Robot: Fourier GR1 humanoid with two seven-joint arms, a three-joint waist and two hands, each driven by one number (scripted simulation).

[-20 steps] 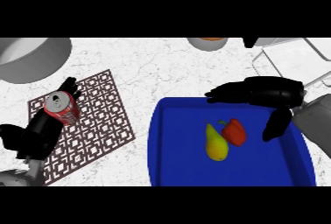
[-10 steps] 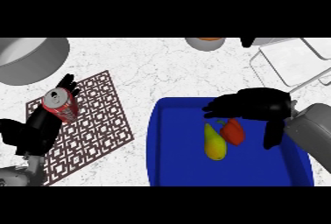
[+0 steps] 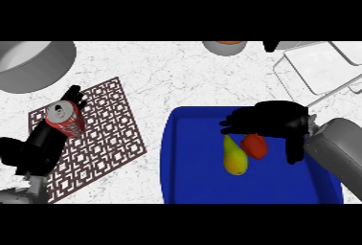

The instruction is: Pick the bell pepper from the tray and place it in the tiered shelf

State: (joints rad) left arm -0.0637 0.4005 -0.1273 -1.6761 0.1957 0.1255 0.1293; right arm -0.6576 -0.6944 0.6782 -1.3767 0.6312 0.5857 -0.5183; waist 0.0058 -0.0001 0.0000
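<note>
Over the blue tray [image 3: 191,182], the right hand [image 3: 272,119] is hovering with fingers spread and relaxed, gripping nothing. Just beneath it the red bell pepper [image 3: 255,145] is lying on the tray floor, touching a yellow-green pear [image 3: 234,158]. It looks light, hollow, smooth-skinned and likely slippery, so wrapping around its wide body seems wisest. Upper right, the tiered shelf [image 3: 322,72] is waiting. Lower left, the left hand [image 3: 42,143] is closed around a soda can [image 3: 65,117].

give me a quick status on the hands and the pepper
Right hand open above the blue tray, over the red bell pepper, not gripping. Left hand holding the soda can. Yellow pear touching the pepper's side.
</note>
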